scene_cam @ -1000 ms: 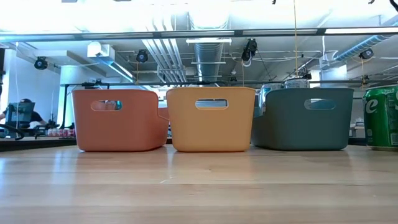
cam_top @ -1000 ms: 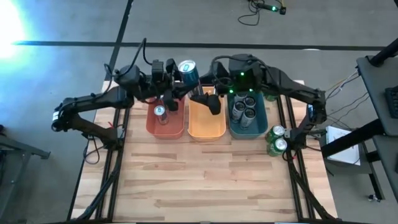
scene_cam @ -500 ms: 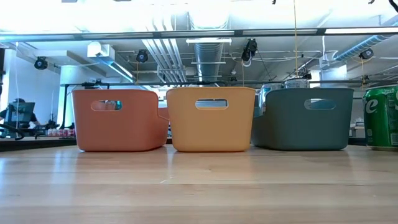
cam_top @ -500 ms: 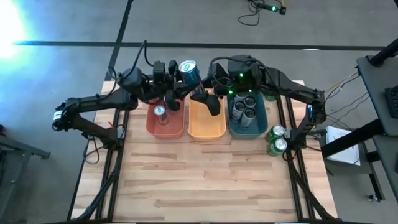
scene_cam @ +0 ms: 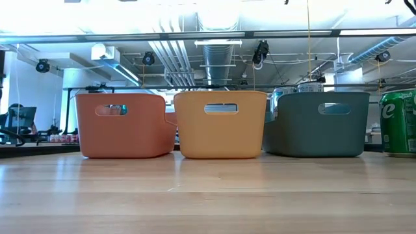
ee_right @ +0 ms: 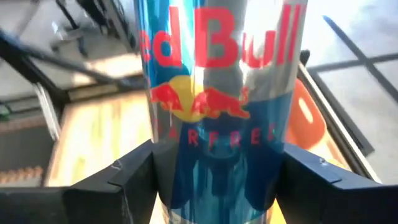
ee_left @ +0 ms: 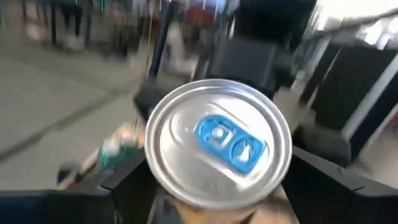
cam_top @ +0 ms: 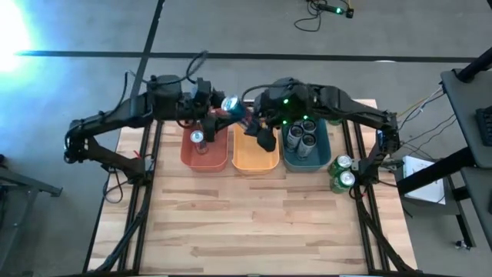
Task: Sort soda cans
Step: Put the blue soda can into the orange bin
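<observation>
- Dark metal arms meet at the table's far edge, above the bins; the left gripper [cam_top: 219, 115] sits over the back of the red bin [cam_top: 184, 158].
- One small can [cam_top: 197, 138] stands inside that red bin.
- A blue-and-silver can [cam_top: 231, 107] is held between the two arms, tilted; in the left wrist view its silver top with blue tab [ee_left: 219, 151] fills the frame, flanked by dark fingers [ee_left: 127, 180] that appear clenched on it.
- The right gripper [cam_top: 250, 119] hovers over the orange bin [cam_top: 265, 163]; its fingers [ee_right: 124, 177] clasp the can's body [ee_right: 217, 106].
- Grey cans [cam_top: 301, 137] fill the teal bin [cam_top: 326, 154].
- Two green cans [cam_top: 341, 172] stand together beside that bin, on the wooden table [cam_top: 254, 223].
</observation>
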